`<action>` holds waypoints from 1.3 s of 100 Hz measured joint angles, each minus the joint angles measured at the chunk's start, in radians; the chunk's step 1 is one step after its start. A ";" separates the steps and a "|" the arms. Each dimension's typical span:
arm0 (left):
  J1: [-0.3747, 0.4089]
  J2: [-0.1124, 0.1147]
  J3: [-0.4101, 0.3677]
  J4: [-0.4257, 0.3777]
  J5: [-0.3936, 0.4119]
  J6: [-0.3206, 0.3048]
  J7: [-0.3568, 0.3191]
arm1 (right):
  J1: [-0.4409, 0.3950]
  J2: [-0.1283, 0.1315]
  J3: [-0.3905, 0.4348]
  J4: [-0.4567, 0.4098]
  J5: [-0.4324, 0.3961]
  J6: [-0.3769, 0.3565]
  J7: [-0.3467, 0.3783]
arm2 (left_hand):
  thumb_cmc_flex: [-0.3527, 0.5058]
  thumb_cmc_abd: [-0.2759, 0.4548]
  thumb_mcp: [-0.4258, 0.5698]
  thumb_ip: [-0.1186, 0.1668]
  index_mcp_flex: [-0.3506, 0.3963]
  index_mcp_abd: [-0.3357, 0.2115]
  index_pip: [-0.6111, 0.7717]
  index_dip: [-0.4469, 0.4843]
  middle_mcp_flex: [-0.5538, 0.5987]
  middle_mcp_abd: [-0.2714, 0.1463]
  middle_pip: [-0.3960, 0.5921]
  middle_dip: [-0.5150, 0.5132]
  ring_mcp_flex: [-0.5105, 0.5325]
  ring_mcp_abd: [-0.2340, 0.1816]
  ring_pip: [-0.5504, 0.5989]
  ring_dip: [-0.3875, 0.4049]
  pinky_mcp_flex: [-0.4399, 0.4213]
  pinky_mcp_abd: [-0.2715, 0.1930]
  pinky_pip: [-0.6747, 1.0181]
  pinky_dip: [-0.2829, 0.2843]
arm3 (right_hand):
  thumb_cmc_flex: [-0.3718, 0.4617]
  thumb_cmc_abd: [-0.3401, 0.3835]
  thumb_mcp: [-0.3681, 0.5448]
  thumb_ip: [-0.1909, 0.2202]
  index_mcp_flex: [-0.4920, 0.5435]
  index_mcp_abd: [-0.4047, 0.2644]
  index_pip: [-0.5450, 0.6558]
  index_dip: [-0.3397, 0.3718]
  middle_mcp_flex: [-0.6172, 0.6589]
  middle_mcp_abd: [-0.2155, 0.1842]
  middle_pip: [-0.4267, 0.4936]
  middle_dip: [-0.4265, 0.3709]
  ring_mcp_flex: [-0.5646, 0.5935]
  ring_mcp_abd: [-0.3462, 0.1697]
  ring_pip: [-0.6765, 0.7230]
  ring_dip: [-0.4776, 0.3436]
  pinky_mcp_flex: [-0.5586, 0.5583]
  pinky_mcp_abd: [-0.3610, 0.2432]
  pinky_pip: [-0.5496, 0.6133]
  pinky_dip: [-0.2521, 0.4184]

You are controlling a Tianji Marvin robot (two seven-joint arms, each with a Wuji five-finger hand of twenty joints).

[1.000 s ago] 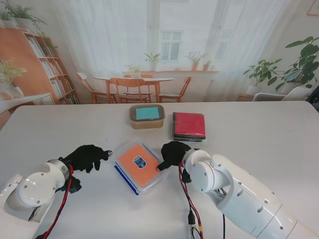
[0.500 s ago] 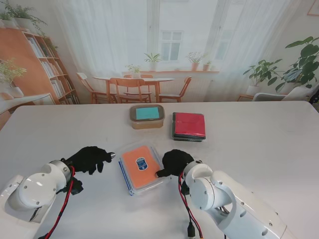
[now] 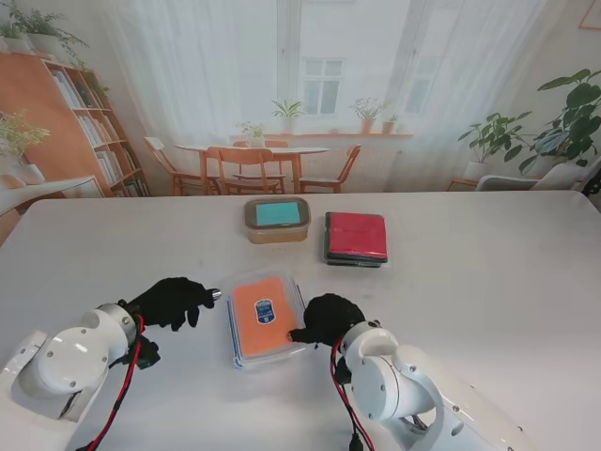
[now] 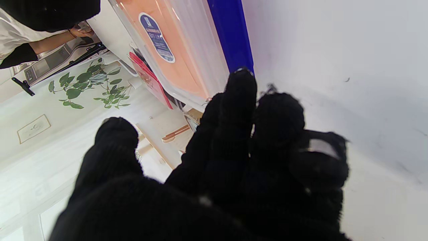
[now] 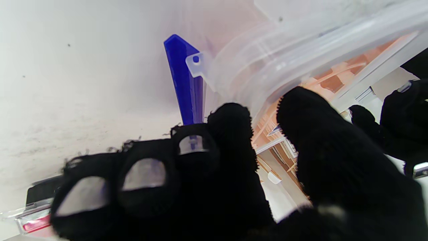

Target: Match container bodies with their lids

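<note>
The clear container with the orange lid (image 3: pixel 266 317) lay on the white table (image 3: pixel 488 254) near the robot, between the two hands, with a blue edge (image 4: pixel 230 36) showing along its left side. The right hand (image 3: pixel 327 318) pinched the container's near right corner, thumb over the rim and fingers (image 5: pixel 230 127) curled beneath the translucent wall. The left hand (image 3: pixel 172 299) hovered just beside the left side, fingers loosely curled together and holding nothing. Farther off stood a teal-lidded container (image 3: pixel 277 219) and, to its right, a red-lidded container (image 3: pixel 356 237), both already closed. Thin moulded plastic of this kind was judged light, smooth and somewhat flexible, so a one-corner pinch could let it pivot or slip. A hold across two opposite long sides, low on the wall, would have been steadier.
</note>
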 measured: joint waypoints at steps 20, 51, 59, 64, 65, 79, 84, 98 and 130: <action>0.000 0.000 0.002 0.000 -0.003 -0.002 0.001 | -0.023 -0.005 -0.004 -0.019 0.019 0.011 -0.011 | 0.000 0.000 0.000 0.000 0.000 0.000 0.002 0.005 0.000 0.000 0.000 0.000 0.000 0.000 0.000 0.000 0.001 0.000 0.001 -0.010 | 0.002 0.005 0.018 0.018 0.019 -0.011 -0.004 0.001 0.013 -0.006 0.000 0.000 0.008 -0.002 0.009 0.000 0.010 0.000 0.001 -0.001; -0.003 0.000 0.016 -0.002 -0.006 0.004 0.001 | -0.077 -0.005 0.011 -0.059 0.027 0.018 -0.009 | 0.000 0.000 0.000 0.000 0.000 0.000 0.002 0.005 0.001 0.000 0.000 0.000 0.000 0.000 0.000 0.000 0.001 0.000 0.001 -0.010 | 0.000 0.044 0.023 0.026 0.038 -0.027 -0.010 0.001 0.026 -0.013 0.000 -0.001 0.017 -0.007 0.023 0.017 0.022 0.000 0.002 0.012; -0.002 0.000 0.016 -0.005 -0.005 0.005 0.001 | -0.099 -0.005 0.028 -0.069 0.024 0.008 -0.011 | 0.000 0.000 0.000 0.000 0.000 0.000 0.002 0.005 0.001 0.000 0.000 0.000 0.000 0.000 0.000 0.000 0.001 0.000 0.001 -0.010 | -0.033 0.051 0.018 0.026 0.040 -0.031 -0.022 0.001 0.027 -0.016 0.000 -0.002 0.017 -0.010 0.024 0.031 0.022 -0.003 0.002 0.031; -0.001 0.000 0.016 -0.008 -0.003 0.006 0.001 | -0.112 -0.005 0.039 -0.075 0.019 -0.003 -0.013 | 0.000 0.000 0.000 0.000 0.000 0.000 0.002 0.005 0.001 0.000 0.000 0.000 0.001 0.000 0.000 0.000 0.002 0.000 0.001 -0.011 | -0.054 0.066 0.015 0.026 0.040 -0.031 -0.022 0.001 0.027 -0.017 0.000 -0.002 0.017 -0.011 0.024 0.032 0.022 -0.004 0.002 0.033; -0.001 0.000 0.016 -0.008 -0.002 0.006 0.001 | -0.115 -0.005 0.042 -0.077 0.018 -0.005 -0.013 | 0.000 0.000 0.000 0.000 0.000 0.000 0.002 0.005 0.001 0.000 0.000 0.000 0.001 0.000 0.000 0.000 0.002 0.000 0.001 -0.011 | -0.054 0.069 0.008 0.024 0.040 -0.031 -0.022 0.001 0.027 -0.017 0.000 -0.002 0.017 -0.011 0.024 0.032 0.022 -0.004 0.002 0.033; 0.003 0.000 0.012 -0.014 0.005 0.008 0.003 | -0.140 -0.005 0.062 -0.091 0.000 -0.021 -0.021 | 0.000 0.000 0.000 0.000 0.000 0.000 0.004 0.005 0.001 0.000 0.000 0.000 0.001 0.000 0.000 0.000 0.002 0.000 0.002 -0.012 | -0.116 0.091 0.002 -0.012 0.051 -0.036 -0.024 0.001 0.034 -0.021 0.000 -0.002 0.019 -0.013 0.026 0.044 0.024 -0.006 0.002 0.055; 0.004 0.000 0.011 -0.016 0.008 0.009 0.004 | -0.147 -0.005 0.069 -0.094 -0.007 -0.022 -0.023 | 0.000 0.000 0.000 0.000 0.000 0.000 0.008 0.005 0.002 0.000 0.000 0.000 0.001 0.000 0.000 0.000 0.003 0.000 0.002 -0.012 | -0.123 0.092 0.000 -0.023 0.051 -0.037 -0.024 0.001 0.034 -0.021 0.000 -0.002 0.019 -0.013 0.027 0.050 0.025 -0.006 0.002 0.065; 0.009 -0.001 0.005 -0.021 0.017 0.011 0.009 | -0.165 -0.008 0.097 -0.094 -0.018 -0.024 -0.055 | 0.000 0.000 0.000 0.000 0.000 0.000 0.013 0.005 0.012 0.000 0.002 0.000 0.002 0.000 0.000 0.000 0.004 0.000 0.002 -0.013 | -0.127 0.107 -0.001 -0.024 0.051 -0.037 -0.036 0.001 0.035 -0.021 0.000 -0.002 0.019 -0.014 0.032 0.055 0.027 -0.007 0.002 0.080; 0.025 -0.001 -0.008 -0.039 0.054 0.028 0.016 | -0.195 -0.025 0.212 -0.085 0.029 -0.080 -0.108 | 0.000 0.000 0.000 0.000 0.027 0.010 0.028 0.016 0.012 0.000 0.002 -0.004 0.002 0.000 0.000 -0.001 0.004 0.000 0.003 -0.022 | -0.125 0.153 -0.014 -0.024 -0.076 0.098 -0.381 -0.111 -0.109 0.090 -0.161 -0.105 -0.125 0.080 -0.085 -0.036 -0.042 0.048 0.000 -0.034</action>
